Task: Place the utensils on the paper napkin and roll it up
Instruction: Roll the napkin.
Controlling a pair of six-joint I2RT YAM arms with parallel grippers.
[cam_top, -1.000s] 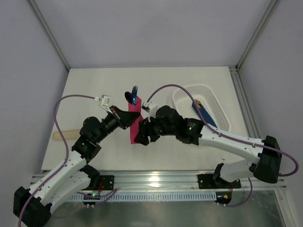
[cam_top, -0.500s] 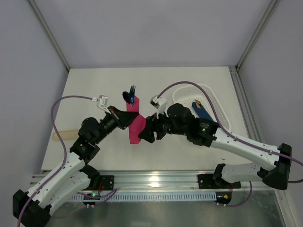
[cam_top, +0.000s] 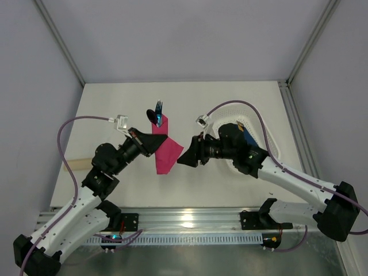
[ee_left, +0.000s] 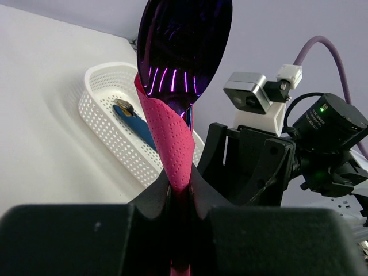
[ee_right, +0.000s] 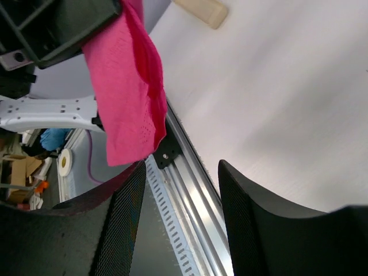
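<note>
From above, the left gripper (cam_top: pixel 156 142) is clenched on the paper napkin (cam_top: pixel 168 154), pinching it near its middle. The sheet runs as a folded pink strip, its lower end pointing toward the arms' bases. The utensils (cam_top: pixel 157 112) stick out of the napkin's far end, dark and glossy. The right gripper (cam_top: pixel 185 158) stands just beside the napkin's right edge, jaws apart and grasping nothing. Right of it a white basket (cam_top: pixel 265 137) sits on the surface (cam_top: pixel 230 98) with a blue strip (cam_top: pixel 248 137) inside, and a beige stick (cam_top: pixel 76 164) lies near the left edge.

In the left wrist view, the left gripper (ee_left: pixel 181 194) is clamped on the paper napkin (ee_left: pixel 172 141), which is curled around the utensils' handles. A round spoon head (ee_left: pixel 184 40) rises above the pink paper, upright. Behind it are the basket (ee_left: pixel 109 118) with the blue strip (ee_left: pixel 137 119) and the right arm's wrist camera (ee_left: pixel 247 98).

In the right wrist view, the right gripper (ee_right: pixel 181 172) is released, with only the surface (ee_right: pixel 276 86) and the metal rail (ee_right: pixel 184 201) showing between its fingers (ee_right: pixel 123 224). The paper napkin (ee_right: pixel 129 92) hangs from the other gripper near the left finger, and whether they touch cannot be told. The beige stick (ee_right: pixel 201 8) lies at the top edge
</note>
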